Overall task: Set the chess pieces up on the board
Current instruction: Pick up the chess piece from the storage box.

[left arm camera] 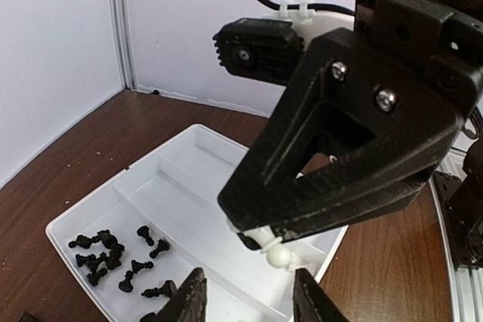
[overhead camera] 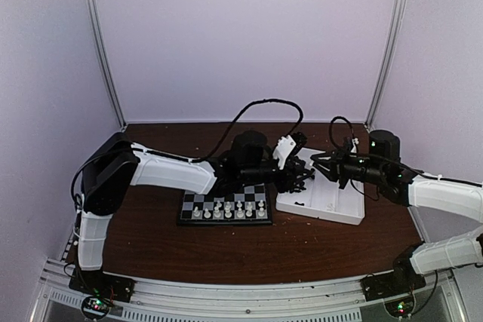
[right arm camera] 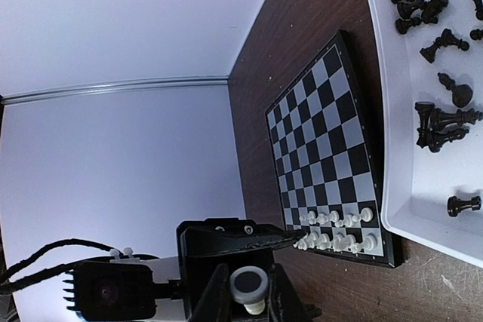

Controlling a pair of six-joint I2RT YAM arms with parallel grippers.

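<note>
Plastic makes up nearly everything here: matte black, angular gripper shells, a smooth white divided tray (left arm camera: 189, 157) and tiny glossy figures. The table (left arm camera: 90, 141) is dark brown wood grain with pale specks.

The right gripper (right arm camera: 249, 278) is clamped on a white chess piece (left arm camera: 276, 253) with a round head, held above the tray. The left gripper (left arm camera: 249, 286) faces it with jaws apart, one finger on either side just under that piece. Whether they touch it cannot be told.

The board (right arm camera: 324, 148) is flat, with black and pale squares and a thin black rim, and lies mid-table just left of the tray. White chess pieces (right arm camera: 336, 231) stand in two rows along its near edge. Black chess pieces (left arm camera: 106, 254) lie tumbled in the tray compartment nearest the board.
</note>
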